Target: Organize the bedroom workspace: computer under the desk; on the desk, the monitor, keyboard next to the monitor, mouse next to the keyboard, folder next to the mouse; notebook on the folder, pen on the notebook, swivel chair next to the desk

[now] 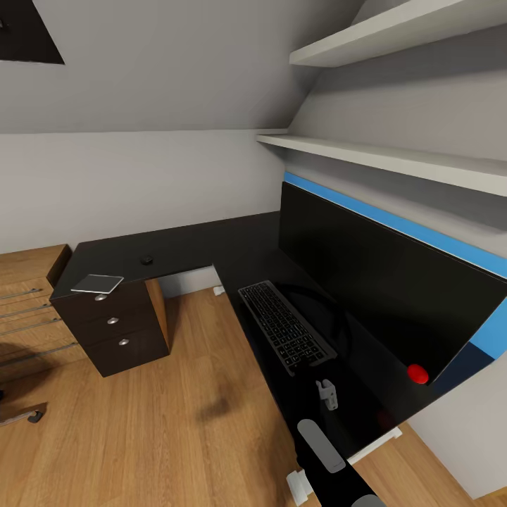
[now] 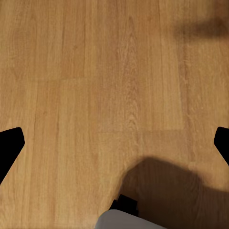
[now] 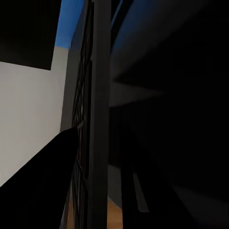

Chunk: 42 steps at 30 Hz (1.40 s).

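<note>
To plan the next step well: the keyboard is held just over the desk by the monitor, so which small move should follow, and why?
Probably lower the keyboard onto the desk with the right fingers. It is still held tilted just over the desk beside the monitor, while the mouse sits far off on the other wing.

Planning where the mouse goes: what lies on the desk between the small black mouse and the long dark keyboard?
Head view: only bare glossy black desk between mouse and keyboard.

Bedroom corner: shelves, chest, blue strip

Two white shelves (image 1: 394,151) run along the right-hand wall, one above the other, over a blue wall panel (image 1: 394,220). A light wooden chest (image 1: 28,310) with metal bar handles stands at far left on the plank floor (image 1: 190,415).
</note>
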{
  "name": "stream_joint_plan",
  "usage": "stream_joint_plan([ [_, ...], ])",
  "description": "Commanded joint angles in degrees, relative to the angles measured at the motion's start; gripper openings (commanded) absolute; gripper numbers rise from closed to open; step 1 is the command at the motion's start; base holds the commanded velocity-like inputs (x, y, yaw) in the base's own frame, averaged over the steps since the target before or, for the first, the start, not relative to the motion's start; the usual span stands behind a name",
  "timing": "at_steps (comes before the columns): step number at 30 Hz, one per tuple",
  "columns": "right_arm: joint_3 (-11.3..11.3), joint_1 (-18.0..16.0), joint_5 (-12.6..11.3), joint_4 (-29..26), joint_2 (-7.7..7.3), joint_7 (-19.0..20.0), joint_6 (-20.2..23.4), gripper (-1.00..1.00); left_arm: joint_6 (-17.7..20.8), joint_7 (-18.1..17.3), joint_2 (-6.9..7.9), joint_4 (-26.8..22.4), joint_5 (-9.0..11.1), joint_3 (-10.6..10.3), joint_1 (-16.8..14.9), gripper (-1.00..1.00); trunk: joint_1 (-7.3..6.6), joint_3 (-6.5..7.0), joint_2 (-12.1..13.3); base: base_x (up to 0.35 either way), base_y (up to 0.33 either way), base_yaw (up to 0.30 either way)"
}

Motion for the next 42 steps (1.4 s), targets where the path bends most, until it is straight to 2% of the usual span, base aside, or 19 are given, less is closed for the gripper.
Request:
stream_joint_plan([
  [1,0.1,-0.1,-0.6,0.0,0.00,0.5,-0.3,-1.00,-0.3,0.4,0.03,0.0,0.6,-0.4,0.0,1.00,0.00,-0.06,0.0,0.000,0.000,0.000],
  [2,0.1,-0.1,-0.6,0.0,0.00,0.5,-0.3,1.00,-0.3,0.4,0.04,0.0,0.6,-0.4,0.0,1.00,0.00,-0.06,0.0,0.000,0.000,0.000],
  [19,0.1,-0.1,-0.5,0.0,0.00,0.5,-0.3,1.00,-0.3,0.4,0.01,0.0,0.5,-0.4,0.0,1.00,0.00,-0.06,0.0,0.000,-0.001,0.000],
  [35,0.1,-0.1,-0.5,0.0,0.00,0.5,-0.3,1.00,-0.3,0.4,0.03,0.0,0.5,-0.4,0.0,1.00,0.00,-0.06,0.0,-0.002,-0.073,0.000],
  [42,0.1,-0.1,-0.5,0.0,0.00,0.5,-0.2,1.00,-0.3,0.4,0.06,0.0,0.5,-0.4,0.0,1.00,0.00,-0.06,0.0,-0.221,-0.001,0.000],
])
